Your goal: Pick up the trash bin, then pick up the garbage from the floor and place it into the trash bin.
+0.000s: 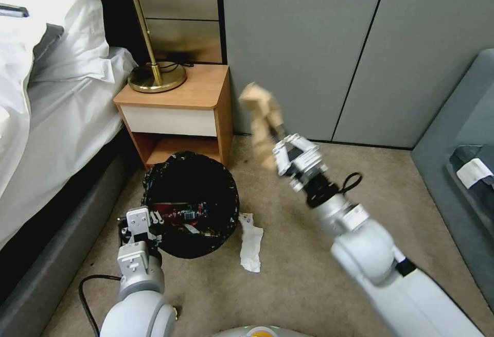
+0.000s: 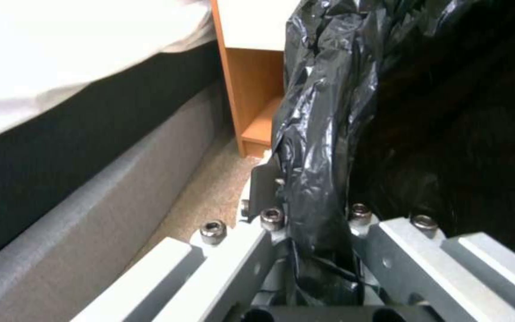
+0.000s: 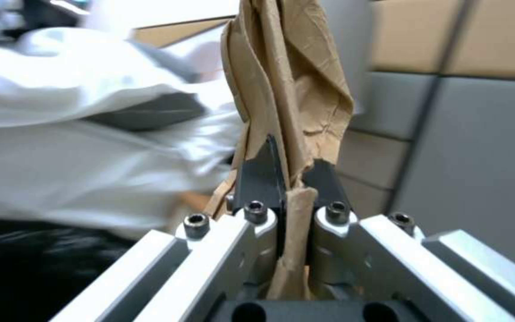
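The trash bin (image 1: 193, 200), lined with a crinkly black bag (image 2: 323, 134), is held by my left gripper (image 1: 146, 224), which is shut on its left rim. Red and dark litter (image 1: 177, 213) lies inside it. Up in the air, right of the bin and in front of the grey wall panels, my right gripper (image 1: 278, 144) is shut on a crumpled brown paper bag (image 1: 260, 108); the bag (image 3: 287, 98) stands up between the dark fingers (image 3: 260, 174). A white crumpled tissue (image 1: 251, 242) lies on the tan carpet floor (image 1: 288, 275) just right of the bin.
A wooden nightstand (image 1: 180, 116) with a brass lamp (image 1: 154, 77) stands behind the bin. The bed (image 1: 46, 95) with white sheets and a grey base runs along the left. A grey sofa (image 1: 463, 172) sits at the right. A black cable (image 1: 90, 285) lies by my left arm.
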{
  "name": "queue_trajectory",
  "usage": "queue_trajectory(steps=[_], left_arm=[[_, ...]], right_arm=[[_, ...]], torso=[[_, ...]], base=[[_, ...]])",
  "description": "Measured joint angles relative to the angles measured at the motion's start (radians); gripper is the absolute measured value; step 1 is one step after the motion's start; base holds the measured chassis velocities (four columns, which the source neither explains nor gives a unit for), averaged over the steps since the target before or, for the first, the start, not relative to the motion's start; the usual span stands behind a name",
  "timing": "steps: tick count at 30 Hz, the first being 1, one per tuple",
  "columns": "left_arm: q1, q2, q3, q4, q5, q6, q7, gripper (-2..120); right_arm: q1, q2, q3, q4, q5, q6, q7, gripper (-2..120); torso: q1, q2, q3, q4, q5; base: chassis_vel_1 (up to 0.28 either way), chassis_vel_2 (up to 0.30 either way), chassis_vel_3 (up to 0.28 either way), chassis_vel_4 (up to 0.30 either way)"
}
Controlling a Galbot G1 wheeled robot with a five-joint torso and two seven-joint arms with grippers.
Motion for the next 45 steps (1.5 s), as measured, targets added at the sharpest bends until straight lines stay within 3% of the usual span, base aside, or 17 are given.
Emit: queue_trajectory(steps=[5, 7, 11, 26, 37, 45], left_arm=[[0.01, -0.003, 0.002, -0.005, 0.005, 0.0, 0.002, 1], [0.019, -0.007, 0.002, -0.009, 0.01, -0.002, 0.002, 1], [0.024, -0.009, 0.003, -0.015, 0.014, -0.002, 0.002, 1], [0.022, -0.024, 0.031, -0.008, 0.033, -0.011, 0.004, 1], [0.014, -0.027, 0.029, -0.019, 0.029, -0.01, 0.004, 1], [0.004, -0.031, 0.029, -0.017, 0.034, -0.01, 0.011, 1]], right_arm=[[0.013, 0.016, -0.079, -0.027, -0.044, -0.001, -0.015, 0], [0.033, 0.056, -0.171, -0.08, -0.083, -0.026, 0.004, 0], [0.055, 0.088, -0.255, -0.149, -0.085, -0.054, 0.021, 0], [0.092, 0.147, -0.314, -0.343, -0.096, -0.076, 0.062, 0], [0.065, 0.137, -0.304, -0.359, -0.132, -0.078, 0.074, 44], [0.038, 0.114, -0.285, -0.331, -0.156, -0.08, 0.077, 69]], torso=[[0.0, 0.0, 0.0, 0.0002, 0.0], [0.0, 0.0, 0.0, 0.0001, 0.0001], [0.0, 0.0, 0.0, 0.0002, 0.0001], [0.0, 0.0, 0.0, 0.0001, 0.0001], [0.0, 0.0, 0.0, 0.0001, 0.0002], [0.0, 0.0, 0.0, 0.0, 0.0001]], base=[[0.0, 0.0, 0.0, 0.0], [0.0, 0.0, 0.0, 0.0], [0.0, 0.0, 0.0, 0.0], [0.0, 0.0, 0.0, 0.0], [0.0, 0.0, 0.0, 0.0], [0.0, 0.0, 0.0, 0.0]])
